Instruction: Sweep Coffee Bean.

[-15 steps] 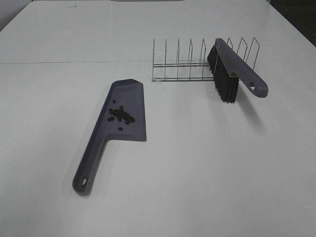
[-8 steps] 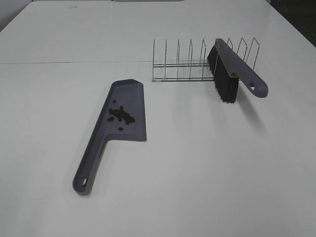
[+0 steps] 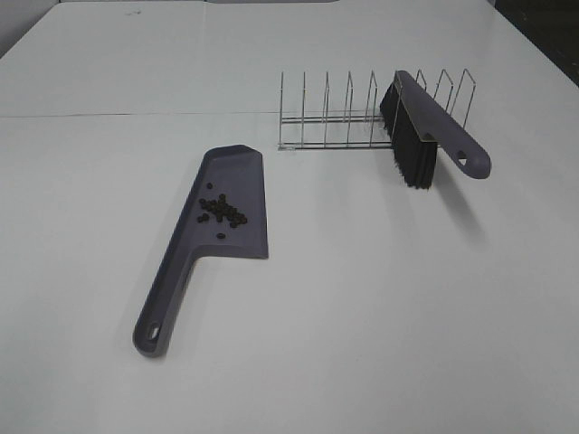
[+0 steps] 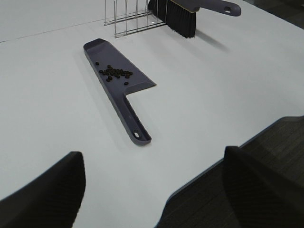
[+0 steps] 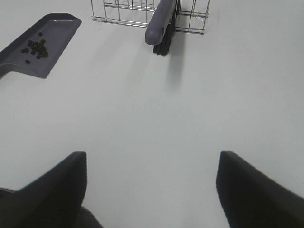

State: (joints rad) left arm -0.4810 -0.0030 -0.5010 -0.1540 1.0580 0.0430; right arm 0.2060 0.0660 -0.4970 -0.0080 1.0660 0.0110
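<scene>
From where I stand, nearest are the two grippers, both pulled back from the work: the left gripper (image 4: 152,185) hangs over the table's near edge with its dark fingers spread wide apart and nothing between them, and the right gripper (image 5: 152,185) hovers likewise over bare tabletop, jaws apart and empty. A little farther out on the plain white table (image 3: 380,307) lies the purple-grey plastic dustpan (image 3: 213,235), flat, its long handle pointing toward me and its open pan away. The small dark brown coffee beans (image 3: 222,211) sit in a loose cluster inside the pan, about midway along it, with one or two strays close by but none that I can spot on the table itself. Beyond that, well apart from the dustpan, stands a thin wire rack (image 3: 353,113) of upright loops, and the purple-handled brush with black bristles (image 3: 425,136) rests propped in its far-right slots, bristles down. Judging by this, the sweeping looks finished: beans collected, brush parked, nothing held.
</scene>
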